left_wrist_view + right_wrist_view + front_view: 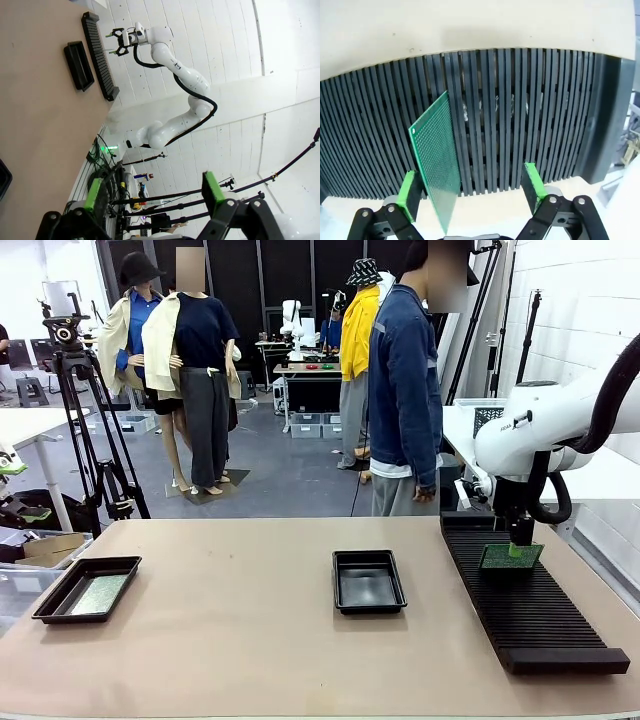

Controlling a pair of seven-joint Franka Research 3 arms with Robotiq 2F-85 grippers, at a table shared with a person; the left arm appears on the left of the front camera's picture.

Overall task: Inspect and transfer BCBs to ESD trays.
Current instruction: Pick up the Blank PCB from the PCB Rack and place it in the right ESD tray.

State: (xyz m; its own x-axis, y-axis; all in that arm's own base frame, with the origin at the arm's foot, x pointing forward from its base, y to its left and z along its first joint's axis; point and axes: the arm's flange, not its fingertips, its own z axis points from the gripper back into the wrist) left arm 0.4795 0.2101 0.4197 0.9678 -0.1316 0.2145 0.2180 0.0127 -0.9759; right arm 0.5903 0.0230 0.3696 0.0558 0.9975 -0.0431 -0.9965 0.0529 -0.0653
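A green BCB (pixel 510 557) stands upright in a slot of the long black rack (pixel 540 615) at the right. My right gripper (pixel 518 546) hangs just over it. In the right wrist view the BCB (pixel 436 150) rises between the open green pads (pixel 410 194), closer to the left pad, and my right gripper (pixel 472 192) does not clamp it. One ESD tray (pixel 62 599) at the left holds another BCB (pixel 98 594) lying flat. The middle ESD tray (pixel 368 581) has a bare floor. My left gripper (pixel 154 192) is open and holds nothing.
A person (pixel 405 380) stands at the table's far edge, behind the rack's far end. In the left wrist view the right arm (pixel 175 65), the rack (pixel 100 55) and the middle tray (pixel 79 65) show far off. Bare tabletop (pixel 230 620) lies between the trays.
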